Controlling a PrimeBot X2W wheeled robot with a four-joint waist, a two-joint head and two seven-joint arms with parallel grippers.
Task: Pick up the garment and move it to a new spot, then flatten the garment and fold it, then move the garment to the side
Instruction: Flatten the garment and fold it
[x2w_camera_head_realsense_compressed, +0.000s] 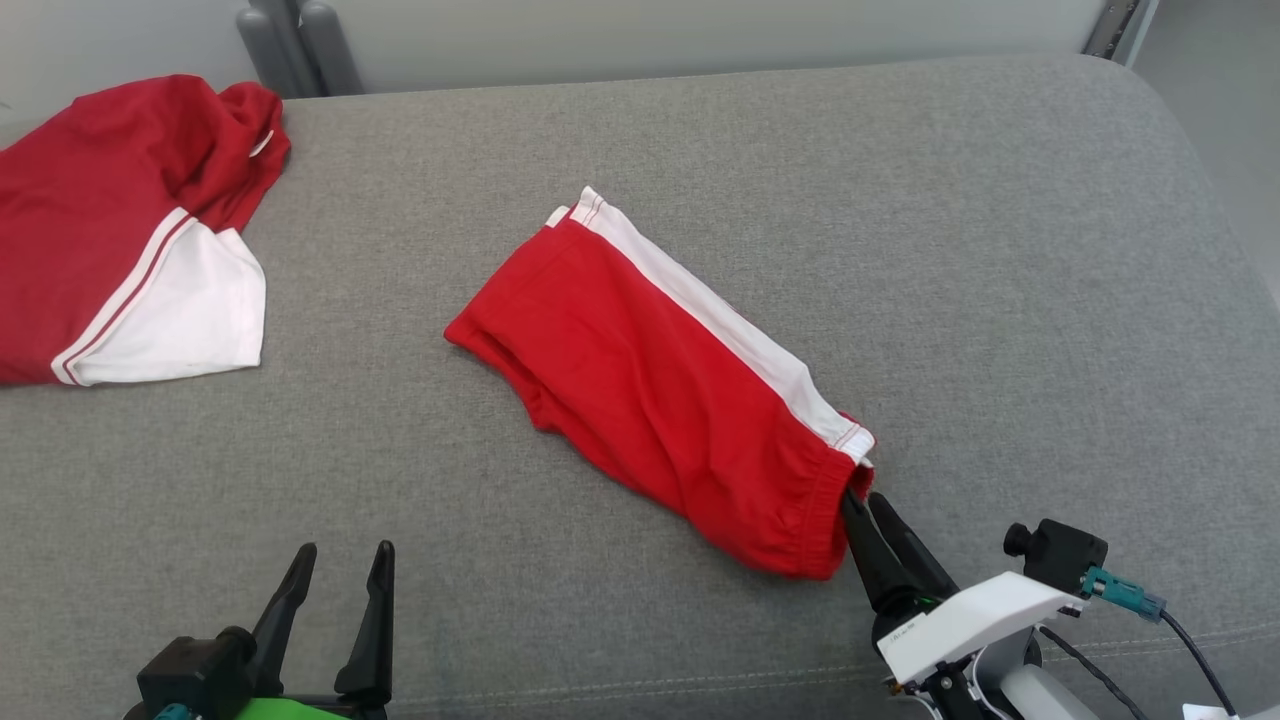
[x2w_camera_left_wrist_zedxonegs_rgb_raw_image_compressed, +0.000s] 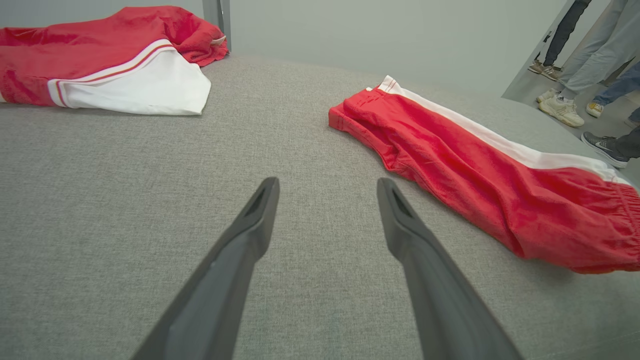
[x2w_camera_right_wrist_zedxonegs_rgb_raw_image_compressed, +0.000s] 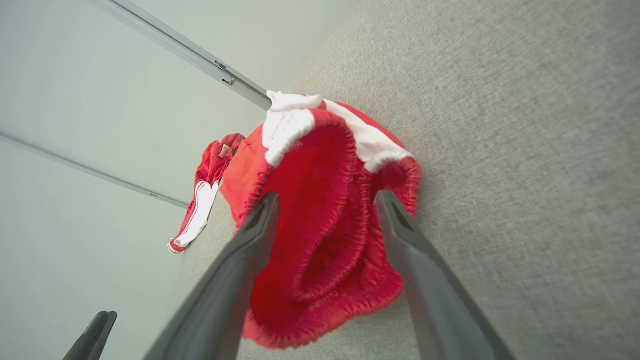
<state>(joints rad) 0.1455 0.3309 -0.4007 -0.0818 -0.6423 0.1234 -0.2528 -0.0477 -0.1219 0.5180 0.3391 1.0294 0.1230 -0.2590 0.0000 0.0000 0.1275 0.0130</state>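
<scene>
The garment, red shorts with a white side stripe (x2w_camera_head_realsense_compressed: 660, 380), lies folded lengthwise in the middle of the grey cushioned surface (x2w_camera_head_realsense_compressed: 900, 200). Its elastic waistband points toward my right gripper (x2w_camera_head_realsense_compressed: 862, 500). That gripper is open and turned on its side, its two dark fingers either side of the bunched waistband (x2w_camera_right_wrist_zedxonegs_rgb_raw_image_compressed: 320, 240). It is not clamped on the cloth. My left gripper (x2w_camera_head_realsense_compressed: 346, 548) stands open at the lower left, over bare fabric well short of the shorts (x2w_camera_left_wrist_zedxonegs_rgb_raw_image_compressed: 480, 170), with nothing between its fingers (x2w_camera_left_wrist_zedxonegs_rgb_raw_image_compressed: 260, 210).
A second red and white garment (x2w_camera_head_realsense_compressed: 120, 240) lies crumpled at the far left of the surface. Grey wall and a metal frame (x2w_camera_head_realsense_compressed: 300, 40) run behind it. Several people's legs and shoes (x2w_camera_left_wrist_zedxonegs_rgb_raw_image_compressed: 575, 90) stand beyond the right edge.
</scene>
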